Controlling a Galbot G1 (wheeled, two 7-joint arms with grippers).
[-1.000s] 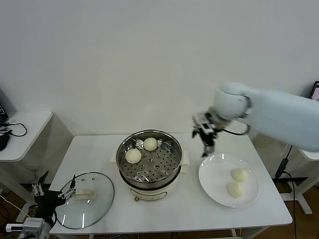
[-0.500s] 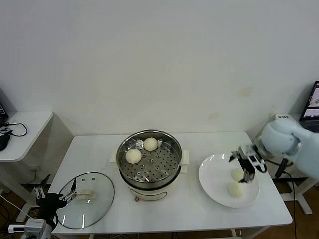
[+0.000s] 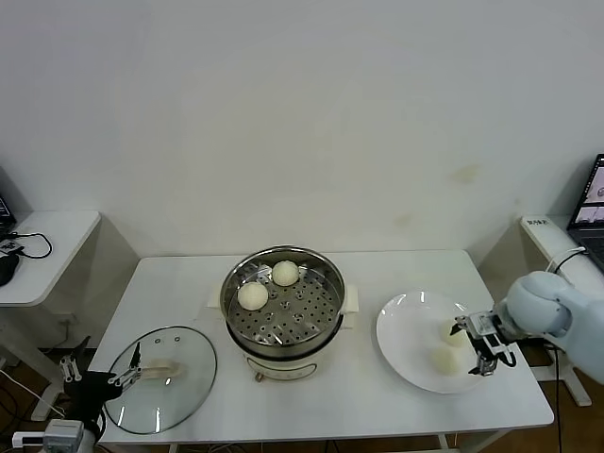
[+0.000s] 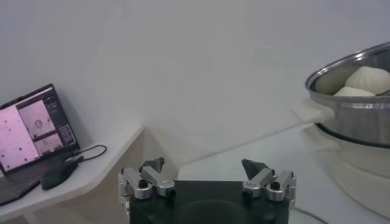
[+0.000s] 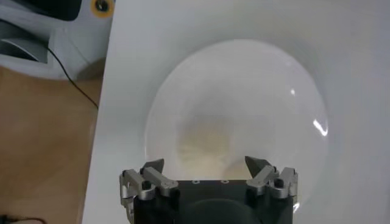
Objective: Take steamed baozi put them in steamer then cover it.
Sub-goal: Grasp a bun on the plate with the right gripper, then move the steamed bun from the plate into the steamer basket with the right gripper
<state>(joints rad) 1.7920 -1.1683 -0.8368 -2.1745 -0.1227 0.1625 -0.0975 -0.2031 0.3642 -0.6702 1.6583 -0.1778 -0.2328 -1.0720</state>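
Right end effector (image 3: 484, 347) over the plate (image 3: 406, 330)
Wide open and empty above two buns (image 3: 450, 332); two more sit in the steamer (image 3: 283, 297). Left end effector (image 3: 99, 371), open, beside the lid (image 3: 160, 377).

Quick count: four baozi total, two in steamer (image 3: 283, 300) at (image 3: 252, 295) and (image 3: 285, 273), two on plate (image 3: 406, 332) at (image 3: 453, 332) and (image 3: 442, 359). One steamer, one cover (image 3: 160, 379), one plate. Two grippers: left (image 3: 99, 370), right (image 3: 479, 344). One worktop (image 3: 368, 401), plus two side tables (image 3: 52, 236).
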